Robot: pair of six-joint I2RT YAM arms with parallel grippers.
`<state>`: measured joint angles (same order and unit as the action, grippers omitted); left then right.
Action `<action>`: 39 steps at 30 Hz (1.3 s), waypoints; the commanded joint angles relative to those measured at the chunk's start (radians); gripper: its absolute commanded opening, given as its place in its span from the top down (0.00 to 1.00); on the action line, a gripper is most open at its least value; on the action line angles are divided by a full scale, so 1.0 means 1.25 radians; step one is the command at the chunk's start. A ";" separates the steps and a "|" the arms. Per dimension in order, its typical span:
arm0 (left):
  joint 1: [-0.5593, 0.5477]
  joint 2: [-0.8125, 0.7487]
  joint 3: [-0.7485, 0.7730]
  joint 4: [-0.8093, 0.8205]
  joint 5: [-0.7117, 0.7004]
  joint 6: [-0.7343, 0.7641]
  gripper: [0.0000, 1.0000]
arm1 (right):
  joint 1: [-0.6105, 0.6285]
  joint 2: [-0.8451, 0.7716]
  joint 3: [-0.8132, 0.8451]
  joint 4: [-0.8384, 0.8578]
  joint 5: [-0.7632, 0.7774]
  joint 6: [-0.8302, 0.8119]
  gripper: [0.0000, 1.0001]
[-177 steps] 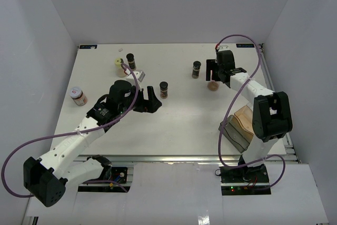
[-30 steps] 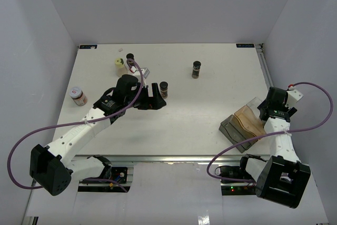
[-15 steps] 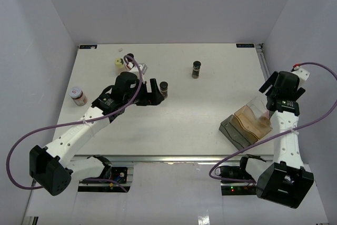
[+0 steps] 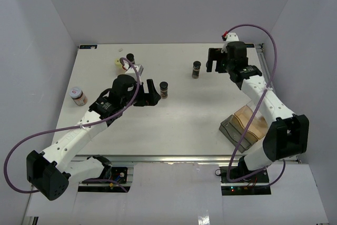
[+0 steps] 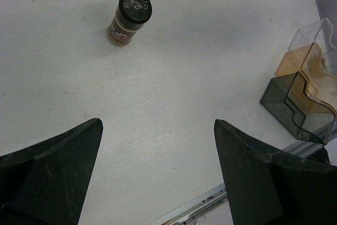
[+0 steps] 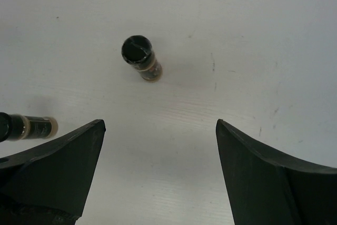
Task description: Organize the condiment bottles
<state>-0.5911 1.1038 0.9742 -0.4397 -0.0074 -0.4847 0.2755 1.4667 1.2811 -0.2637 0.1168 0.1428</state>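
Note:
A dark brown jar with a black cap [image 4: 164, 89] stands just right of my left gripper [image 4: 152, 92], which is open and empty. In the left wrist view that jar [image 5: 130, 18] is ahead of the open gripper [image 5: 158, 175]. A second dark jar [image 4: 196, 69] stands just left of my right gripper [image 4: 210, 60], also open and empty. In the right wrist view it [image 6: 141, 58] is ahead of the open gripper [image 6: 159, 175], and another dark jar [image 6: 27, 126] shows at the left edge. A pale-yellow-lidded jar [image 4: 119, 63], a third dark jar [image 4: 130, 58] and a pink-lidded jar [image 4: 78, 96] stand at the left.
A stepped rack of grey and clear plastic [image 4: 246, 126] sits at the near right of the table, with an orange-brown see-through section; it also shows in the left wrist view [image 5: 305, 104]. White walls close in the table on three sides.
My right arm has swung from over the rack at the near right up to the far middle, beside the dark jar. My left gripper has shifted slightly and stays open.

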 commanded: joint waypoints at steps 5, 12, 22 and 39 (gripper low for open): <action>0.000 -0.029 -0.036 0.024 0.032 0.015 0.02 | 0.050 0.178 0.154 0.110 -0.080 -0.072 0.06; -0.001 -0.025 -0.043 0.031 0.035 0.021 0.02 | 0.057 0.304 0.243 0.097 -0.071 -0.111 0.05; -0.001 -0.025 -0.054 0.037 0.040 0.019 0.02 | 0.058 0.417 0.322 0.074 -0.112 -0.138 0.05; -0.001 -0.016 -0.046 0.033 0.035 0.024 0.02 | 0.066 0.508 0.341 0.063 -0.097 -0.155 0.23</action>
<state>-0.5911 1.1011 0.9119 -0.4103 0.0374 -0.4624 0.3492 2.1029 1.6737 -0.1950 -0.0067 -0.0311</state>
